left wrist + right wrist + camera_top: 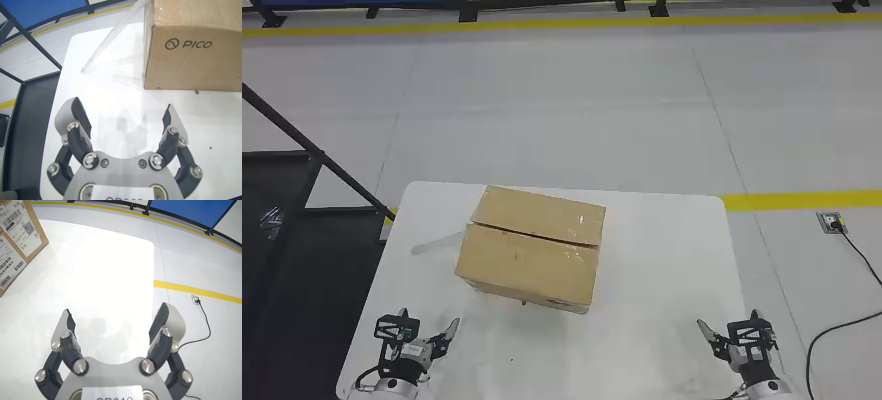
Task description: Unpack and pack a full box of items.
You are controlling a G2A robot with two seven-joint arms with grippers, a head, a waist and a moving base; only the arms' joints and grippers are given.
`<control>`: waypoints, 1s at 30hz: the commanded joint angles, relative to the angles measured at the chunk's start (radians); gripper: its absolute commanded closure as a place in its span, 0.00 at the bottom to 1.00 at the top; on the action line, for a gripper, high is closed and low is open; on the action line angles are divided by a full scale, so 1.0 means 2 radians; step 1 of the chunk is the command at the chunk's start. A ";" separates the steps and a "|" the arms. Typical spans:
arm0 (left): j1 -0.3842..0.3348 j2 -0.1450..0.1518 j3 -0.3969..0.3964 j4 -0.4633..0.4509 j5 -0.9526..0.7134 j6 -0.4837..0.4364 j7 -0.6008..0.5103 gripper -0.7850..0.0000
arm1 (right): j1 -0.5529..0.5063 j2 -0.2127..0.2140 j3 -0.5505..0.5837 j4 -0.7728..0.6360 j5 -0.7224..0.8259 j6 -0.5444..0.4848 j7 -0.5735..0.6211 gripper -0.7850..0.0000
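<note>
Left of the box, beyond the desk's edge, a dark matte platform [302,270] lies on the floor. The left claw [427,328] [122,102] hovers over the desk in front of the box's left corner. Its ribbed black pads in grey metal shells are spread wide and hold nothing. A pale, translucent strip [105,43] juts from the box's left side down to the desk.

The box [532,250] [192,56] [19,241] is plain brown cardboard, rectangular, set at a slight angle near the middle of the desk. Its flaps are shut under glossy clear tape, so the contents are hidden. White printed labels cover its right end.

The desk [662,290] is smooth, white and round-cornered. Right of the box and well apart from it, the right claw [732,330] [115,307] hangs wide and bare.

Farther right, a yellow line [802,200] crosses the pale grey floor above a floor socket [196,299] with a black cable [207,323].
</note>
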 commanded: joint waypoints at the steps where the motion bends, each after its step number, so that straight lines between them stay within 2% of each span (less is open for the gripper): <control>1: 0.000 0.000 0.000 0.000 0.000 0.000 0.001 0.00 | 0.000 0.000 -0.001 -0.001 0.000 -0.002 0.000 0.00; 10: 0.000 -0.003 -0.024 0.018 -0.045 -0.001 0.063 0.00 | 0.016 -0.004 -0.050 -0.069 -0.031 -0.020 0.012 0.00; 15: -0.022 -0.004 -0.050 0.029 -0.084 -0.014 0.096 0.00 | 0.057 -0.010 -0.101 -0.114 -0.029 -0.018 0.064 0.00; 20: -0.049 -0.003 -0.061 0.036 -0.092 -0.032 0.090 0.00 | 0.105 -0.018 -0.160 -0.126 -0.041 -0.004 0.109 0.00; 30: -0.050 -0.003 -0.061 0.037 -0.092 -0.030 0.090 0.00 | 0.105 -0.018 -0.160 -0.127 -0.038 -0.004 0.107 0.00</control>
